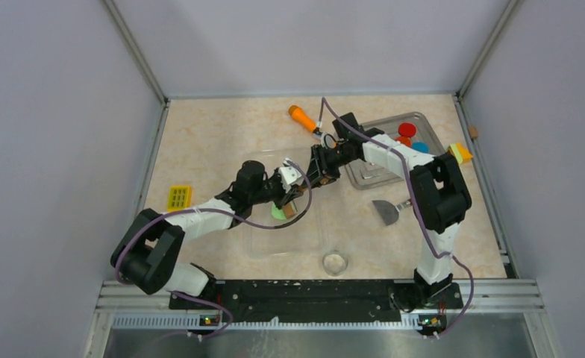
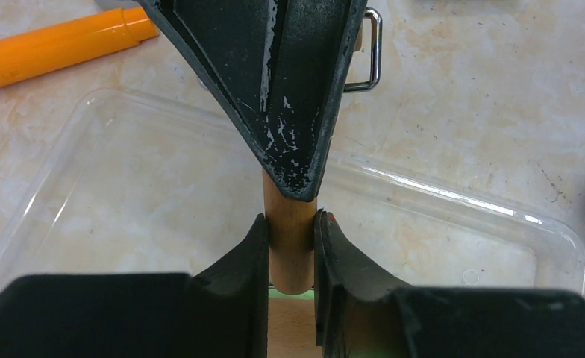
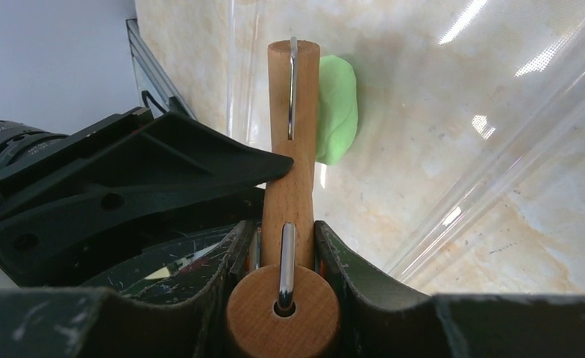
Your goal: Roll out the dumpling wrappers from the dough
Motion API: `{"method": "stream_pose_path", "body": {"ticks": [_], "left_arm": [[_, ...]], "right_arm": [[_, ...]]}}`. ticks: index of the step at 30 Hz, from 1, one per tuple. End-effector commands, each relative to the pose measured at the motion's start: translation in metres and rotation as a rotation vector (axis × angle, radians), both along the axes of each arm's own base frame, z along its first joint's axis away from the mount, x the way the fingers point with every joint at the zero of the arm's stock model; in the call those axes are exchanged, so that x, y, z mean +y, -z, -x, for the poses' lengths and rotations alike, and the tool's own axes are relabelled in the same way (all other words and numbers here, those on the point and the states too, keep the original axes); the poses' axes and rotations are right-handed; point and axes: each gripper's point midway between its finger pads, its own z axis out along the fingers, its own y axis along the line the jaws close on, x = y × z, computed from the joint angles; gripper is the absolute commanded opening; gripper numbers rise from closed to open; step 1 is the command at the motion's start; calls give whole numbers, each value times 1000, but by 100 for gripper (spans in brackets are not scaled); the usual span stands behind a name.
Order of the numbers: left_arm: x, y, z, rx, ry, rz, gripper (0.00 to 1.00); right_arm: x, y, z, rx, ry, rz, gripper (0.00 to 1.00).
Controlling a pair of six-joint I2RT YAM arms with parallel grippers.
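Observation:
A light green dough (image 3: pixel 339 112) blob lies in the clear plastic tray (image 1: pixel 260 246), just behind the wooden roller (image 3: pixel 292 149). My right gripper (image 3: pixel 282 231) is shut on the roller near its round wooden wheel, with the handle pointing away from it. My left gripper (image 2: pixel 290 224) has both fingers pressed on the far end of the same handle (image 2: pixel 291 250), under the tip of the right gripper's finger. In the top view both grippers meet over the tray, the left gripper (image 1: pixel 291 200) beside the dough (image 1: pixel 277 212). No dumpling wrappers are in view.
A metal tray (image 1: pixel 371 179) at the back right holds red (image 1: pixel 407 129) and blue (image 1: pixel 420 147) discs. An orange-handled tool (image 1: pixel 301 117), a yellow piece (image 1: pixel 178 197), a scraper (image 1: pixel 386 210) and a clear round cutter (image 1: pixel 335 262) lie on the table.

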Motion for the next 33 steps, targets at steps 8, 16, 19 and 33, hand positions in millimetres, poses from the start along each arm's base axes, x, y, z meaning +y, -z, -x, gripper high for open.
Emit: {"method": "stream_pose_path", "body": {"ticks": [8, 16, 19, 33], "left_arm": [[-8, 34, 5, 73, -56, 24, 0], [-32, 45, -1, 111, -38, 50, 0], [-39, 45, -4, 108, -32, 53, 0], [-77, 24, -20, 76, 15, 91, 0]], "right_arm": [[12, 16, -2, -38, -17, 86, 0], [2, 26, -5, -56, -13, 158, 0], [2, 26, -7, -61, -10, 160, 0], [-21, -4, -31, -188, 38, 161, 0]]}}
